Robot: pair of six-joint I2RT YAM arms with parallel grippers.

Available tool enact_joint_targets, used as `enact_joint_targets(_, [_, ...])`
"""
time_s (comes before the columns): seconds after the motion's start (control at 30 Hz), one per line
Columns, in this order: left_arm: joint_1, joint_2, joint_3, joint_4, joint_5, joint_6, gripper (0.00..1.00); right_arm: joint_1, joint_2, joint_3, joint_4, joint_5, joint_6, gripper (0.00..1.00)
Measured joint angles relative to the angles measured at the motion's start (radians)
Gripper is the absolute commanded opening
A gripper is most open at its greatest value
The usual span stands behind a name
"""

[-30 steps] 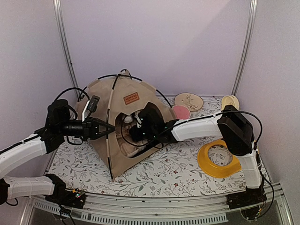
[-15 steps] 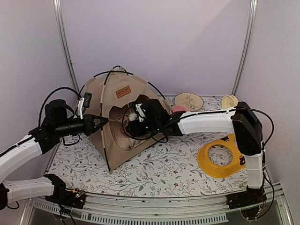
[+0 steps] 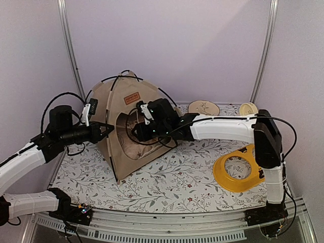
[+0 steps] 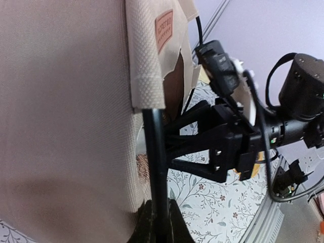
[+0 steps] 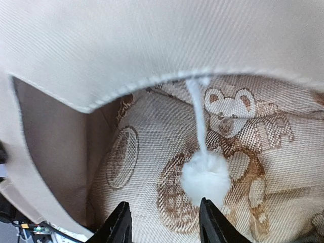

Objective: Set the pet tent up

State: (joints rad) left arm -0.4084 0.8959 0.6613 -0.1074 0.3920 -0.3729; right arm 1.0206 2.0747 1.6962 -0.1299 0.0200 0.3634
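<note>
The tan pet tent (image 3: 126, 109) stands peaked at the back left of the table, with black poles arching over it and a brown label (image 3: 132, 98) near the top. My left gripper (image 3: 108, 130) is shut on a black pole (image 4: 154, 152) at the tent's front left edge; the pole rises from between its fingers (image 4: 157, 225). At the doorway, my right gripper (image 3: 140, 129) is open (image 5: 164, 223), with nothing between its fingers. The white pom-pom (image 5: 205, 177) hangs just above its right finger. A beige patterned pillow (image 5: 147, 172) lies inside.
A yellow ring (image 3: 235, 173) lies at the right on the floral table cover (image 3: 167, 187). A patterned plate (image 3: 204, 108) and a small cream bowl (image 3: 248, 108) sit at the back right. Metal frame posts (image 3: 70, 50) stand at both back corners.
The tent has risen and shifted left into a taller peak. My left gripper drew the pole back to the left. The right gripper went from shut to open and rose at the doorway.
</note>
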Motion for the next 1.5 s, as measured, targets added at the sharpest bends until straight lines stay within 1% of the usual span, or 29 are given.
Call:
enact_joint_targets(0.1, [0.008, 0.014, 0.013, -0.009, -0.001, 0.002, 0.0, 0.004, 0.123, 0.079, -0.003, -0.01, -0.024, 0.49])
enact_joint_targets(0.23, [0.024, 0.033, 0.037, -0.032, -0.024, 0.005, 0.0, 0.017, 0.307, 0.179, -0.048, -0.02, -0.05, 0.51])
enact_joint_targets(0.27, [0.031, 0.036, 0.041, -0.036, -0.033, 0.005, 0.0, 0.021, 0.344, 0.206, -0.055, -0.02, -0.051, 0.53])
enact_joint_targets(0.33, [0.047, 0.036, 0.047, -0.043, -0.05, 0.005, 0.0, 0.026, 0.36, 0.229, -0.063, -0.019, -0.051, 0.59])
enact_joint_targets(0.5, [0.088, 0.061, 0.085, -0.049, -0.117, 0.012, 0.0, 0.014, 0.286, 0.237, -0.106, -0.034, -0.066, 0.78])
enact_joint_targets(0.57, [0.103, 0.078, 0.101, -0.049, -0.14, 0.026, 0.0, 0.007, 0.239, 0.236, -0.116, -0.063, -0.077, 0.83])
enact_joint_targets(0.67, [0.134, 0.122, 0.128, -0.044, -0.162, 0.074, 0.0, -0.001, 0.163, 0.237, -0.116, -0.122, -0.097, 0.86])
enact_joint_targets(0.83, [0.205, 0.196, 0.166, -0.04, -0.15, 0.169, 0.0, -0.011, 0.016, 0.236, -0.107, -0.19, -0.11, 0.87])
enact_joint_targets(0.93, [0.264, 0.241, 0.191, -0.03, -0.121, 0.215, 0.0, -0.021, -0.084, 0.185, -0.093, -0.206, -0.109, 0.88])
enact_joint_targets(1.07, [0.353, 0.296, 0.206, 0.003, -0.008, 0.256, 0.0, -0.057, -0.222, 0.048, -0.077, -0.209, -0.108, 0.89])
enact_joint_targets(1.13, [0.382, 0.322, 0.217, 0.012, 0.053, 0.277, 0.04, -0.098, -0.29, -0.045, -0.07, -0.206, -0.101, 0.89])
enact_joint_targets(1.23, [0.406, 0.351, 0.235, 0.015, 0.11, 0.301, 0.04, -0.166, -0.36, -0.174, -0.059, -0.205, -0.087, 0.89])
enact_joint_targets(1.33, [0.428, 0.372, 0.255, 0.014, 0.132, 0.318, 0.06, -0.237, -0.416, -0.306, -0.056, -0.195, -0.067, 0.89])
enact_joint_targets(1.5, [0.444, 0.399, 0.304, 0.014, 0.129, 0.331, 0.23, -0.306, -0.479, -0.44, -0.057, -0.171, -0.044, 0.9])
